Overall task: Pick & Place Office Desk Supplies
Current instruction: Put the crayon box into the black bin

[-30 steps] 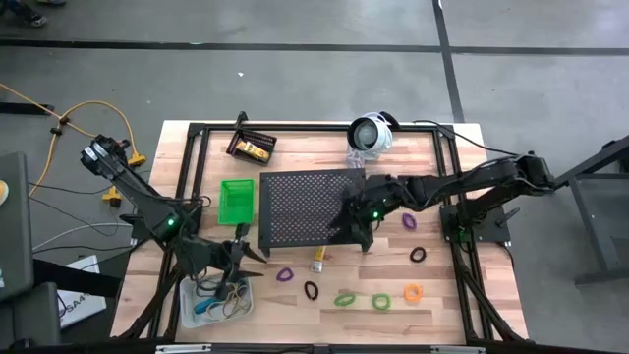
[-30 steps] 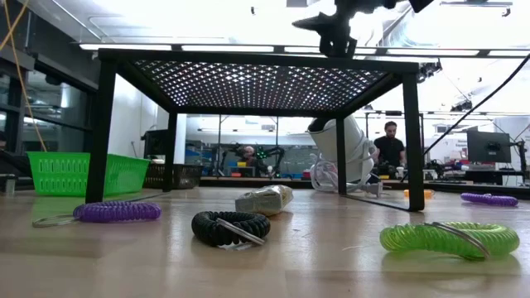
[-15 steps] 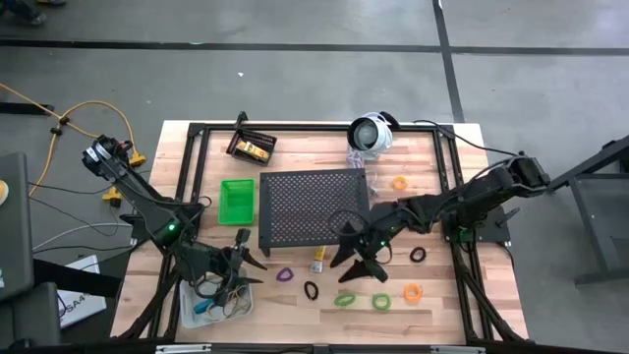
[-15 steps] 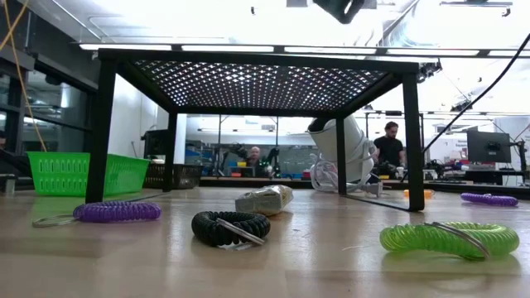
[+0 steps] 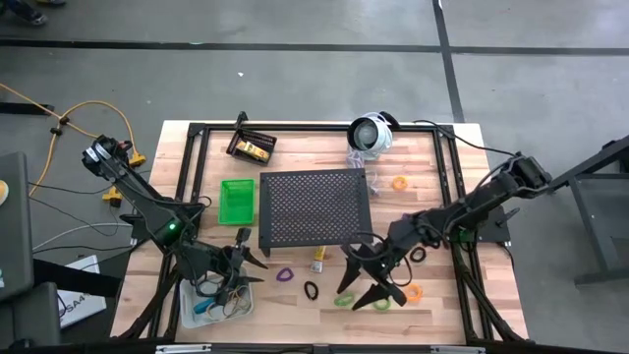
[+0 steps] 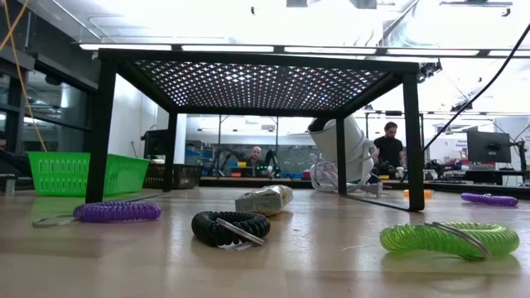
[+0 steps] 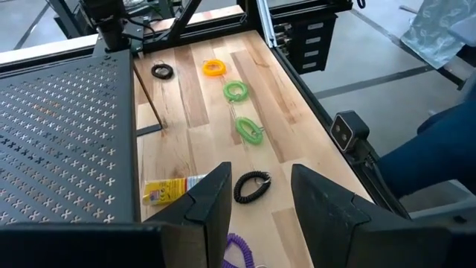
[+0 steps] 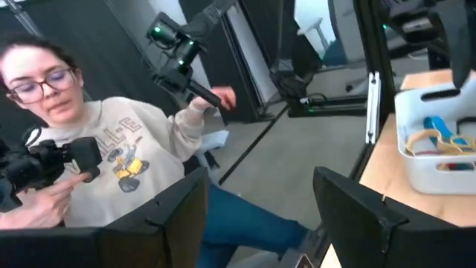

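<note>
Our right gripper (image 5: 366,283) hangs at the lower middle of the top view, fingers spread wide and empty, over the green loops (image 5: 344,299) in the bottom row. Coming down off-centre, we risk shoving a loop toward the orange loop (image 5: 413,293) instead of gripping it. Our left gripper (image 5: 243,264), fingers apart and empty, waits at lower left above the clear bin (image 5: 190,307).
</note>
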Robot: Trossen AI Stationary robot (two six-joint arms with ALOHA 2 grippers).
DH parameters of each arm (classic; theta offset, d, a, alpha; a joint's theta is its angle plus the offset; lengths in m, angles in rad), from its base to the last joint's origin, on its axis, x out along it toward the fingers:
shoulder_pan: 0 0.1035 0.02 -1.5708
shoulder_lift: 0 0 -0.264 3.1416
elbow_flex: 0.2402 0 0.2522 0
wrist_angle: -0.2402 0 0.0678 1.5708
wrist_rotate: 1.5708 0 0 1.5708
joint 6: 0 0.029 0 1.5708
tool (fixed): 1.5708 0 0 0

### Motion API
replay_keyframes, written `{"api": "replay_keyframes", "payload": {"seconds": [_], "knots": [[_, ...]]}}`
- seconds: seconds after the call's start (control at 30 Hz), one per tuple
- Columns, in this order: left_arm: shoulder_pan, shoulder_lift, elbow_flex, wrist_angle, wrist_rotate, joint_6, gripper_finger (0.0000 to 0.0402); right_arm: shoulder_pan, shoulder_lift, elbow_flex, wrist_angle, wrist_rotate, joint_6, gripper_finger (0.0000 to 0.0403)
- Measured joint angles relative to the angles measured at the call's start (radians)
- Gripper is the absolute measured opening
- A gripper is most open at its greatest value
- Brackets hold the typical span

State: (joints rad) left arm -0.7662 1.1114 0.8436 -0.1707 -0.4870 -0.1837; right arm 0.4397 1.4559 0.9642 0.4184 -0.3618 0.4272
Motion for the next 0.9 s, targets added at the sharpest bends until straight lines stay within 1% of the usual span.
{"api": "replay_keyframes", "payload": {"seconds": [0.2,0.33,0.43,0.73,0.8,0.9], "knots": [[0.000,0.000,0.000,0.000,0.000,0.000,0.0134,0.041,0.000,0.000,0.005,0.002,-0.057,0.0231],[0.000,0.000,0.000,0.000,0.000,0.000,0.0134,0.064,0.000,0.000,0.004,0.046,-0.066,0.0231],[0.000,0.000,0.000,0.000,0.000,0.000,0.0134,0.067,0.000,0.000,0.004,0.067,-0.066,0.0231],[0.000,0.000,0.000,0.000,0.000,0.000,0.0134,0.066,0.000,0.000,-0.003,0.067,-0.035,0.0231],[0.000,0.000,0.000,0.000,0.000,0.000,0.0134,0.072,0.000,0.000,-0.023,0.098,-0.050,0.0231],[0.000,0.000,0.000,0.000,0.000,0.000,0.0134,0.088,0.003,0.000,-0.064,0.194,-0.089,0.0231]]}}
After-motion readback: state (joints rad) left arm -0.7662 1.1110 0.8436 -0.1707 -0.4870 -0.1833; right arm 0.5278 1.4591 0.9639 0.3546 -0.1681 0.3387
